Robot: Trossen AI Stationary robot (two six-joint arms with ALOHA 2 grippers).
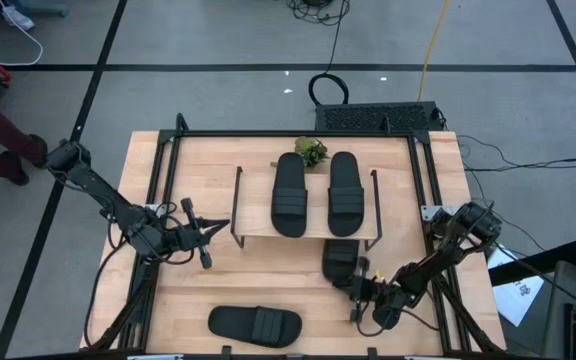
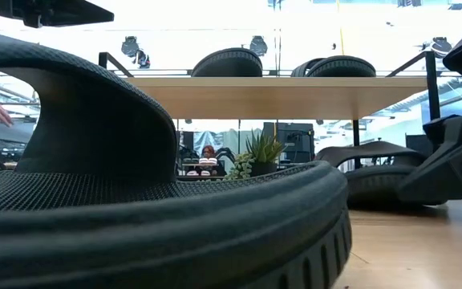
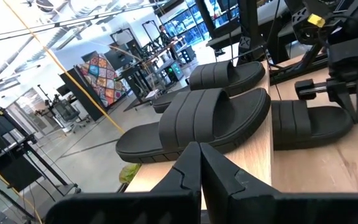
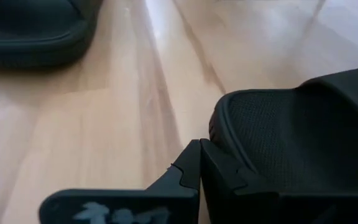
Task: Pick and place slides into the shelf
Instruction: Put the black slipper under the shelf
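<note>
Two black slides (image 1: 290, 194) (image 1: 345, 192) lie side by side on the shelf's wood top (image 1: 258, 226). A third slide (image 1: 339, 260) lies flat on the table with its far part under the shelf. The fourth slide (image 1: 255, 325) lies crosswise near the table's near edge and fills the low view (image 2: 135, 209). My right gripper (image 1: 360, 286) is shut at the third slide's near end. My left gripper (image 1: 208, 236) is shut and hovers just left of the shelf, touching nothing; its wrist view looks across the top slides (image 3: 197, 118). My right gripper's shut fingertips (image 4: 219, 168) meet the rim of the third slide's near end (image 4: 219, 124). They come low and nearly level from the table's near right side. The slide lies flat on the table, its far part under the shelf.
A small green plant (image 1: 311, 150) stands behind the shelf, and a black box (image 1: 378, 118) sits at the table's far edge. A black frame (image 1: 168, 140) runs round the table. Bare wood lies left of the shelf and between the fourth slide and the shelf.
</note>
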